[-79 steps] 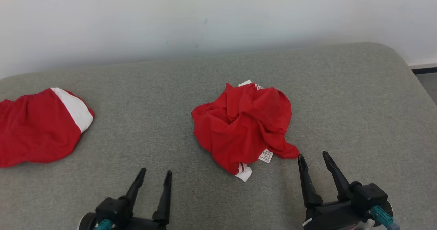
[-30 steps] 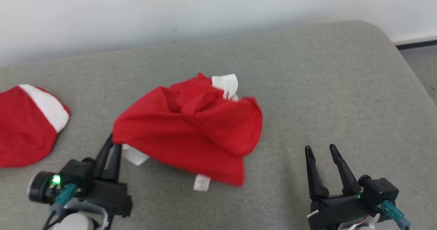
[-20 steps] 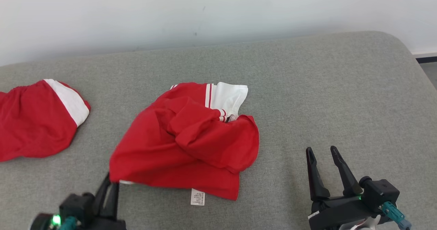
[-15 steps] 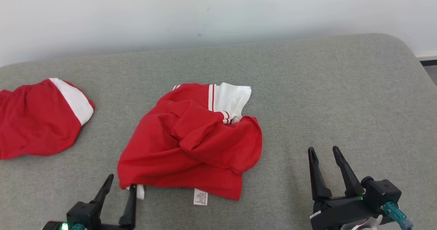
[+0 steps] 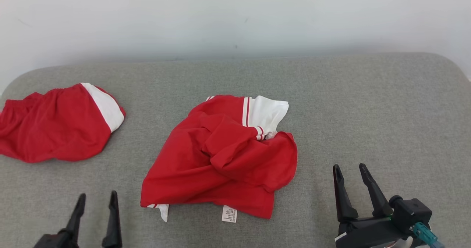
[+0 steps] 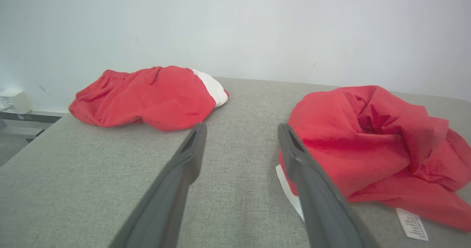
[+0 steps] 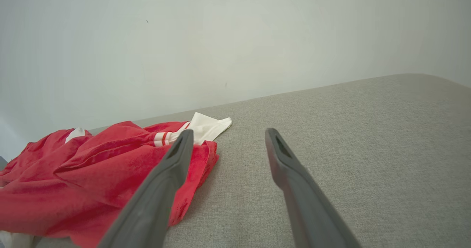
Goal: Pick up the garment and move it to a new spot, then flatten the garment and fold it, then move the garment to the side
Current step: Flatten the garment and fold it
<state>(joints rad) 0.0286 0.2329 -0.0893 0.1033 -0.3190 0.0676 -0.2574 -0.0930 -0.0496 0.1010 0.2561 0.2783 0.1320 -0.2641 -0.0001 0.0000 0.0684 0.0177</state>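
The left claw (image 5: 98,195) stands spread at the lower left of the head view, nothing between its two dark fingers, tips pointing up over bare grey cloth. In its wrist view the left claw (image 6: 241,127) is parted wide and empty, with the garment's near edge just beside its right-hand finger. The right claw (image 5: 349,166) is likewise spread and empty at the lower right, a short way off the garment's right edge; in its own wrist view the right claw (image 7: 229,131) points toward the wall.

Between the two claws, the red garment (image 5: 220,159) lies loosely crumpled on the middle of the grey upholstered surface (image 5: 368,104), touched by neither claw. A white sleeve (image 5: 268,112) with red stripes lies at its far edge, a white cuff (image 5: 162,211) pokes out at its near left corner, and a care label (image 5: 229,215) hangs from its near hem.

Well apart, at the far left, a second red garment (image 5: 55,126) with a white band rests. Behind the surface rises a pale wall (image 5: 220,16).
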